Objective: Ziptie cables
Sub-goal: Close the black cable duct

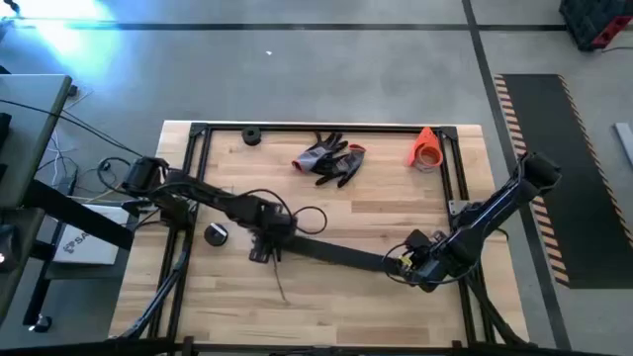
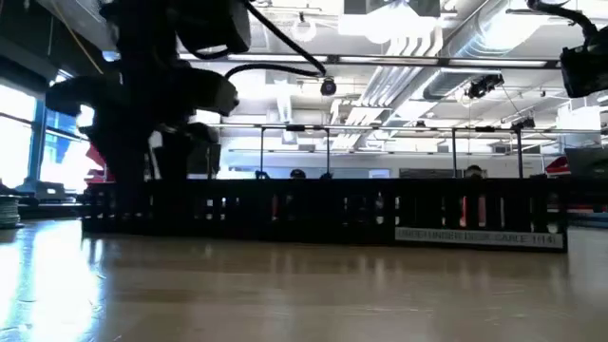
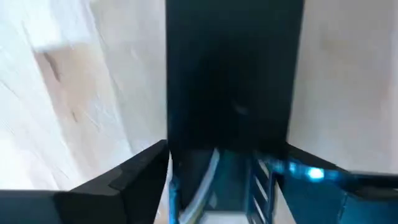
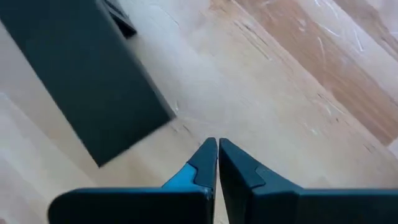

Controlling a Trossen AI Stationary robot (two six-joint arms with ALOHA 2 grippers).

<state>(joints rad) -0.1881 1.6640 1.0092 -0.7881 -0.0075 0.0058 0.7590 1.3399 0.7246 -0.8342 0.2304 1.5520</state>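
Observation:
A long black slotted strip (image 1: 331,254) lies flat on the table, running from the middle toward the right. My left gripper (image 1: 265,244) comes down over its left end, with the strip (image 3: 233,93) filling the gap between the fingers. A pale grey-white wire (image 3: 208,180) shows in the strip's channel. One thin dark wire (image 1: 282,284) lies loose on the wood just near of the left gripper. My right gripper (image 4: 216,149) is shut just off the strip's right end (image 4: 93,87), touching nothing. My left gripper holds the black strip near its left end, one finger (image 3: 140,174) against each long side (image 3: 177,137). The fingers come from above and lie across the strip. The strip rests flat on the table (image 2: 323,228).
Grey-and-red gloves (image 1: 331,158) and an orange cone-shaped piece (image 1: 425,148) lie at the back of the table. A black round part (image 1: 250,135) sits at the back left, another (image 1: 216,233) beside the left arm. A black frame (image 1: 198,133) borders the wood.

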